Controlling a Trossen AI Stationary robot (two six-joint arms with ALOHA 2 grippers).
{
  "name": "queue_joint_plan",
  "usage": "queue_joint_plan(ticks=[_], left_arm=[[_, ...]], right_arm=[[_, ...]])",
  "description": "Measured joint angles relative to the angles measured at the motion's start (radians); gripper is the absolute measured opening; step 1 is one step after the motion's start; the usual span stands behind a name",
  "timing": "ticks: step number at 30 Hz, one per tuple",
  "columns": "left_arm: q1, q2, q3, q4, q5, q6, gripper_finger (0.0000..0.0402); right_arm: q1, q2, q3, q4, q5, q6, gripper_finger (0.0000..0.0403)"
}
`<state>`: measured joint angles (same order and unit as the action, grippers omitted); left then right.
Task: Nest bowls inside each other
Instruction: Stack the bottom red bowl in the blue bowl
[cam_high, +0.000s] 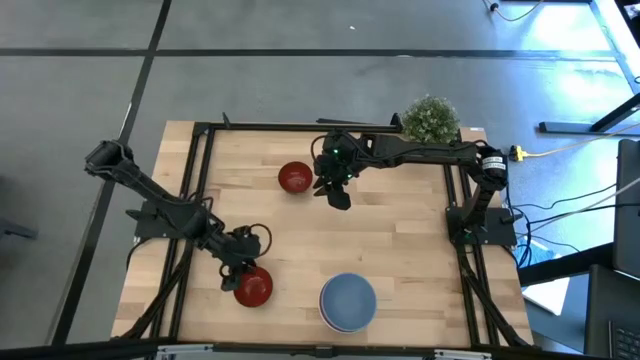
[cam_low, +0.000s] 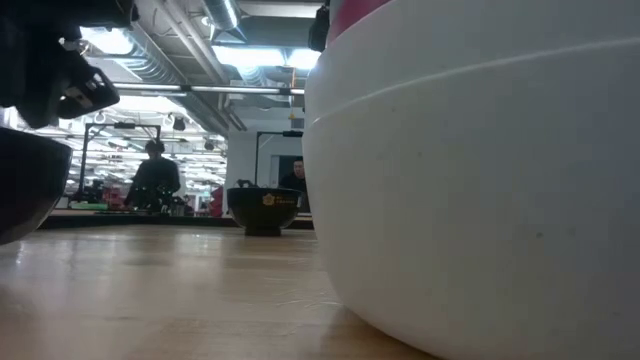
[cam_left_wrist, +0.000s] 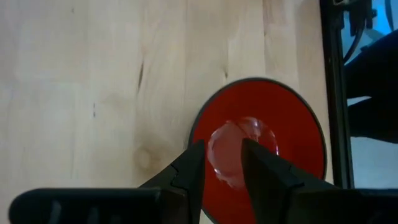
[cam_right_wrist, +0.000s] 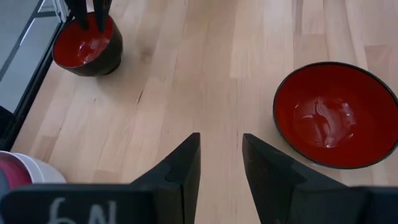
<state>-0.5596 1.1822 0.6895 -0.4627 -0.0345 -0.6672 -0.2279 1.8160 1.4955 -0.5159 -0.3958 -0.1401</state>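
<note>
left gripper (cam_left_wrist: 222, 165) narrowly open over one dark red bowl (cam_left_wrist: 258, 146); right gripper (cam_right_wrist: 221, 158) open beside the other (cam_right_wrist: 336, 115).

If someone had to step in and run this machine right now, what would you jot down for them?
Left end effector: open, low over a dark red bowl at the near left of the table, both fingers above it, nothing gripped.
Right end effector: open and empty, beside the second dark red bowl at the far middle.
Stack at the near edge: blue bowl on top, white and pink visible below.
Done: larger bowls nested.
Left: put both red bowls into the stack.
</note>
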Motion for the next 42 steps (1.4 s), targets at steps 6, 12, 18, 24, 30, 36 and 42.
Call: queue_joint_plan(ticks=[6, 12, 18, 24, 30, 36, 42], left_arm=[[-0.007, 0.017, 0.0, -0.005, 0.0, -0.004, 0.0098], [-0.006, 0.017, 0.0, -0.065, -0.032, -0.02, 0.0098], [-0.001, 0.017, 0.0, -0.096, -0.032, -0.037, 0.0098], [-0.001, 0.017, 0.0, -0.094, 0.002, -0.058, 0.0098], [-0.001, 0.017, 0.0, -0.094, 0.003, -0.064, 0.0098], [-0.001, 0.017, 0.0, -0.094, 0.039, -0.09, 0.0098], [-0.001, 0.027, 0.0, -0.095, 0.051, -0.105, 0.0098]], right_arm=[[0.0, 0.0, 0.0, 0.012, -0.011, -0.001, 0.012], [0.002, 0.0, 0.0, 0.041, -0.047, -0.001, 0.012], [0.002, 0.0, 0.0, 0.042, -0.046, -0.001, 0.012], [0.002, 0.0, 0.0, 0.041, -0.046, -0.001, 0.012], [0.002, 0.0, 0.0, 0.041, -0.044, -0.001, 0.012], [0.002, 0.0, 0.0, 0.041, -0.044, -0.001, 0.012], [0.002, 0.0, 0.0, 0.041, -0.044, -0.004, 0.012]])
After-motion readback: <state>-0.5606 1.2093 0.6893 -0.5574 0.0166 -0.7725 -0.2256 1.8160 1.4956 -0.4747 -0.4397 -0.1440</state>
